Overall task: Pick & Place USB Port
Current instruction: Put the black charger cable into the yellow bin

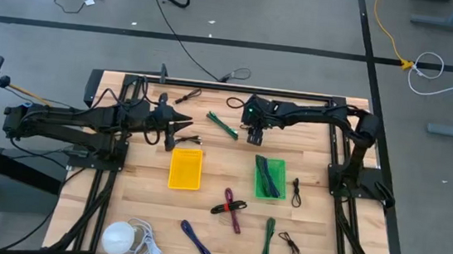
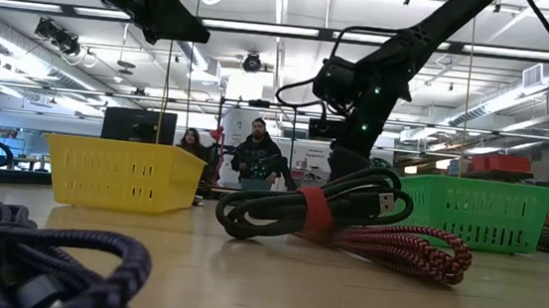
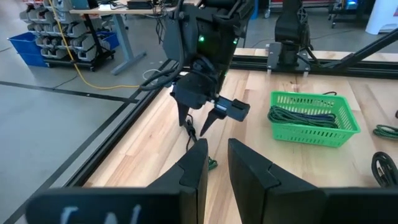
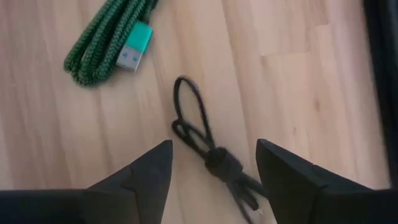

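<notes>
A small black coiled cable [image 4: 205,146] lies on the wooden table, right below my right gripper [image 4: 211,165]. This gripper points steeply down, open, one finger on each side of the cable and above it. A green braided cable [image 4: 99,46] with a USB plug [image 4: 134,50] lies just beside it, also seen as green cable [image 1: 222,125] from above. My right gripper [image 1: 255,136] is near the table's far middle. My left gripper [image 1: 181,127] hovers to its left, above the table, nearly level, with a narrow gap between its fingers [image 3: 214,168] and nothing in it.
A yellow basket [image 1: 186,169] and a green basket [image 1: 270,179] holding cables stand at mid-table. Loose cables lie toward the near edge: red and black [image 1: 231,207], blue [image 1: 196,239], green [image 1: 268,239], black [image 1: 288,244]. A white bundle [image 1: 120,238] sits near left.
</notes>
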Robot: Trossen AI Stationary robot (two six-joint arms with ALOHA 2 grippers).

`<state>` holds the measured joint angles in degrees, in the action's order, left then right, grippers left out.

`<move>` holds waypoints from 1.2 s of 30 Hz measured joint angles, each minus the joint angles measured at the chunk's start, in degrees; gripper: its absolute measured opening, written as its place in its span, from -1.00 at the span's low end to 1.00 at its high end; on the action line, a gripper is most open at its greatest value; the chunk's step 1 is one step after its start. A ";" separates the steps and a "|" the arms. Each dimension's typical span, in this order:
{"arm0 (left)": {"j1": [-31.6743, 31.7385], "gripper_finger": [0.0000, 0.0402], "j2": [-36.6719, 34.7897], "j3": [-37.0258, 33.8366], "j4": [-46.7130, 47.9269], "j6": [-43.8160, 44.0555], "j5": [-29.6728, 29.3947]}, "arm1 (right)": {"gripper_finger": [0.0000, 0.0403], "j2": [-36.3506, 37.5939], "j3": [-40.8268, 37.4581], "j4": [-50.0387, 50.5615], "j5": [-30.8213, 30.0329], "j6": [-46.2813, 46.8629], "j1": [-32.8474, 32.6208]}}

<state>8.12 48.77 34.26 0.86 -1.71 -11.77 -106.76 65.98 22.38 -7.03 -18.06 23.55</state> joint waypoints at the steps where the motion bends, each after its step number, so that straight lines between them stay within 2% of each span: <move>1: 0.00 -0.66 -0.02 0.00 0.04 0.02 0.02 | 0.15 0.00 0.00 -0.38 0.02 0.00 0.00; 18: -0.02 -0.66 0.00 0.00 0.68 0.08 0.24 | 0.11 -3.56 -1.44 -2.56 0.00 -1.94 -0.15; 21: 0.00 -0.66 0.00 0.00 0.70 0.13 0.24 | -0.10 -3.64 -1.44 -2.39 0.33 -1.26 -0.11; 26: 0.00 -0.66 0.00 0.00 0.68 0.13 0.24 | -0.83 -3.76 -1.43 -1.39 2.15 -1.02 -0.17; 27: 0.00 -0.66 0.00 0.00 0.70 0.13 0.24 | -0.91 -3.78 -1.44 -1.36 2.58 -1.30 -0.17; 36: 0.00 -0.66 0.00 0.00 0.69 0.94 0.24 | -0.98 -1.96 -1.08 -0.76 1.36 1.32 -0.44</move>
<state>8.12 48.77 34.26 1.55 -0.77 -11.53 -108.73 64.90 21.62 -5.67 -16.74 23.11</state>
